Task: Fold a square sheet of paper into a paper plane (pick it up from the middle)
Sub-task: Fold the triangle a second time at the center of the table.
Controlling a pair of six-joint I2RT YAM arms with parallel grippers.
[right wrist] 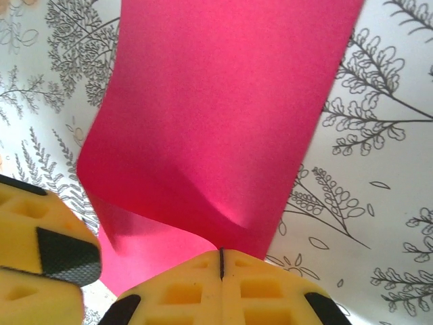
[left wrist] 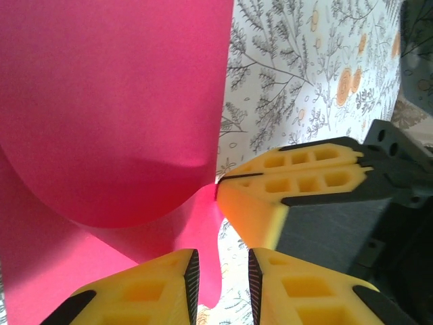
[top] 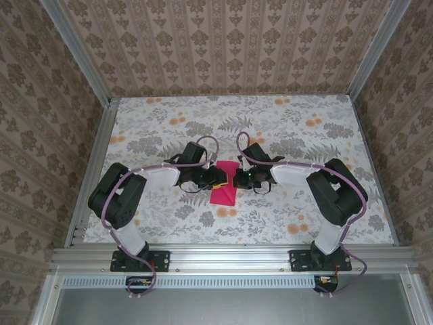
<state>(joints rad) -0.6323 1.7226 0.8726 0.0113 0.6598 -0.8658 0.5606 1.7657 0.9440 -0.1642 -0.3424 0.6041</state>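
The square sheet of paper (top: 224, 186), magenta-pink, lies mid-table between both grippers, doubled over on itself. In the right wrist view my right gripper (right wrist: 221, 261) is shut on the edge of the paper's (right wrist: 223, 122) upper layer, which curves up over the lower layer. From the left wrist camera, the same pinch appears where the right gripper's yellow fingers (left wrist: 291, 183) meet the paper (left wrist: 115, 108). My left gripper (left wrist: 223, 261) hovers just beside that edge, its jaws a narrow gap apart, with the lower layer and tablecloth showing through the gap. The paper plane is not in view.
A floral tablecloth (top: 291, 135) covers the table inside patterned walls and an aluminium frame (top: 230, 254). Both grippers (top: 215, 177) (top: 242, 177) meet over the paper at centre, close to each other. The left gripper's finger (right wrist: 40, 250) sits at the lower left of the right wrist view.
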